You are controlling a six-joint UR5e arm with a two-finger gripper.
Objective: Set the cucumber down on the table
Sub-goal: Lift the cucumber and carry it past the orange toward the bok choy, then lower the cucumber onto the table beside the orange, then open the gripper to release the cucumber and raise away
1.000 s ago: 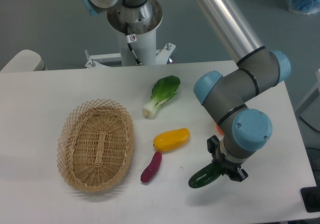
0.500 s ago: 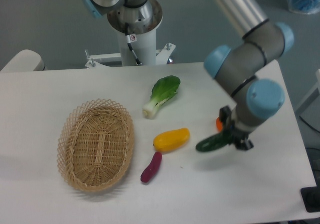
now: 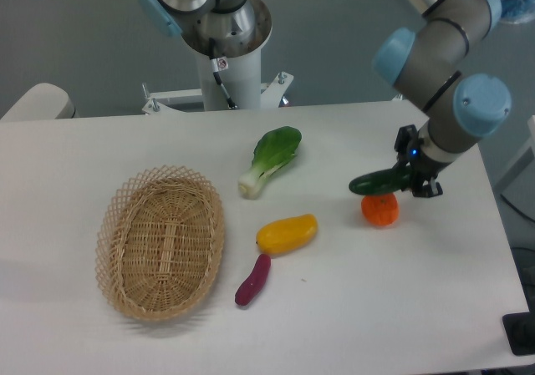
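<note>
No writing is legible anywhere; a small tag on my base post is too tiny to read. The white table (image 3: 100, 149) carries a wicker basket (image 3: 160, 242) at the left. A bok choy (image 3: 270, 159) lies toward the far side, a yellow vegetable (image 3: 287, 234) nearer, a purple one (image 3: 252, 280) nearest. At the right, my pincer (image 3: 415, 174) is clamped on the cucumber (image 3: 380, 182), held level in the air just above an orange fruit (image 3: 380, 210).

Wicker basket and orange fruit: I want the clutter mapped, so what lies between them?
In the camera view, the yellow pepper lies between the oval wicker basket and the round orange fruit; the purple vegetable sits lower.
</note>
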